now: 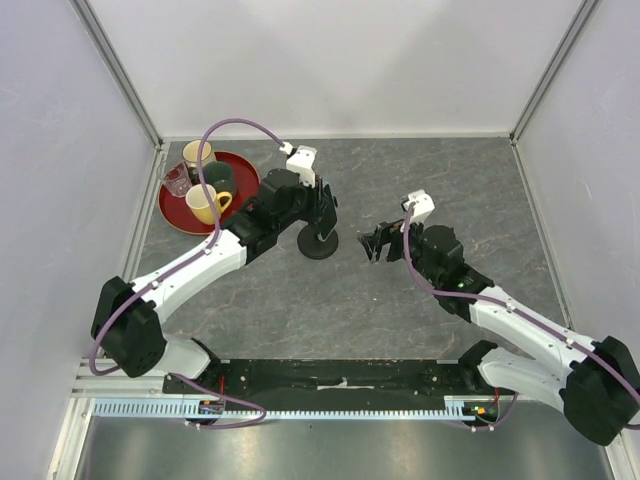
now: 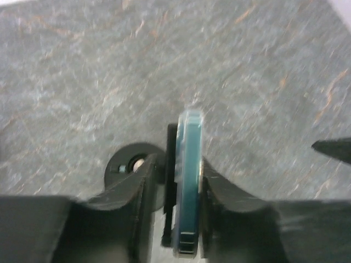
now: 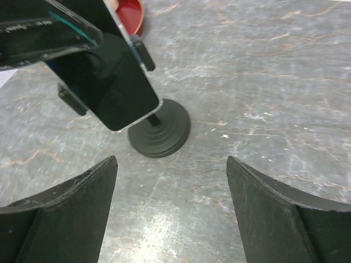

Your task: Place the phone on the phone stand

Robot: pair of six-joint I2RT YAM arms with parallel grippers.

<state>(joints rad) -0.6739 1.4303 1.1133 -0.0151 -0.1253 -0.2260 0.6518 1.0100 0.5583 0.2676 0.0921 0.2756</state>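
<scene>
phone (image 3: 112, 82): we cannot see its upper end, at 11 o'clock in the right wrist view.
phone stand (image 3: 164, 137): the phone covers most of its stem.

glossy blk phone (image 3: 112, 82) tilted over blk stand (image 3: 163, 137), upright, round base

You get bright, even light with faint, soft shadows. Your left wrist view is blurred throughout; the table (image 3: 263, 82) shows a mild sheen.

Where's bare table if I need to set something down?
Bare: the far right corner beyond the right tool, and the near middle in front of the phone stand. Crowded: far left with the red tray of mugs, and around the stand.
</scene>
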